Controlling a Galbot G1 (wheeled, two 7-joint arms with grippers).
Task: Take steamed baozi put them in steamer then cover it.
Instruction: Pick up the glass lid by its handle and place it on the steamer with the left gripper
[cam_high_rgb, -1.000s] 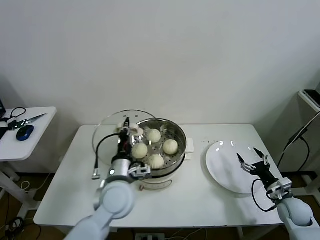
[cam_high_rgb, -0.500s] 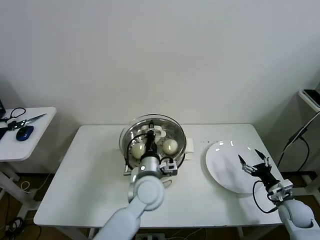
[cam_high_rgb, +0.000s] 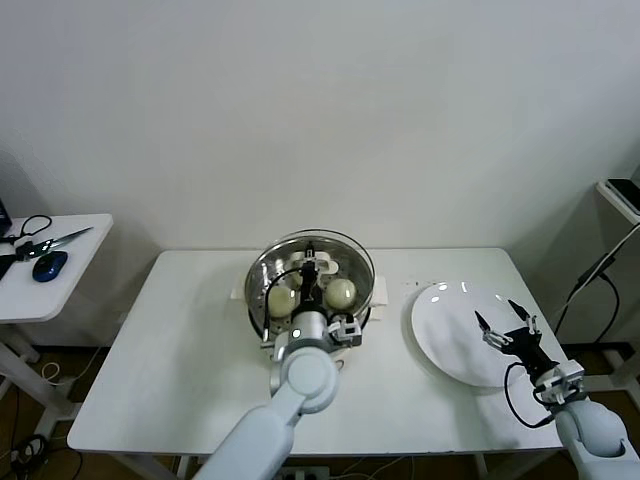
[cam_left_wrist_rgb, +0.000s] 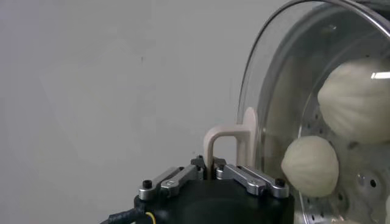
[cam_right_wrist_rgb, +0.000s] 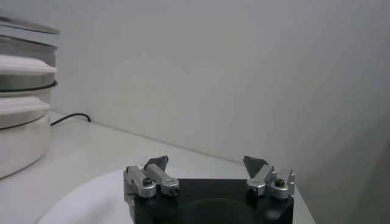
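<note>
The steel steamer (cam_high_rgb: 358, 303) stands at the table's back middle on its white base. The glass cover (cam_high_rgb: 335, 243) is held over it, and baozi (cam_high_rgb: 340, 292) show through the glass. My left gripper (cam_high_rgb: 309, 266) is shut on the cover's cream handle (cam_left_wrist_rgb: 228, 137) above the steamer's centre. In the left wrist view two baozi (cam_left_wrist_rgb: 311, 165) lie on the perforated tray behind the glass (cam_left_wrist_rgb: 274, 91). My right gripper (cam_high_rgb: 508, 322) is open and empty over the white plate (cam_high_rgb: 450, 330) at the right; its jaws stand wide apart in the right wrist view (cam_right_wrist_rgb: 206, 164).
A side table (cam_high_rgb: 50, 275) with scissors and a blue mouse stands at the far left. The steamer's power cord (cam_right_wrist_rgb: 70, 119) runs along the table. The steamer's white base (cam_right_wrist_rgb: 18, 140) shows at the edge of the right wrist view.
My left gripper carried the cover from the steamer's left side to over the steamer, and it is now held a little above the pot. The right arm has not moved.
</note>
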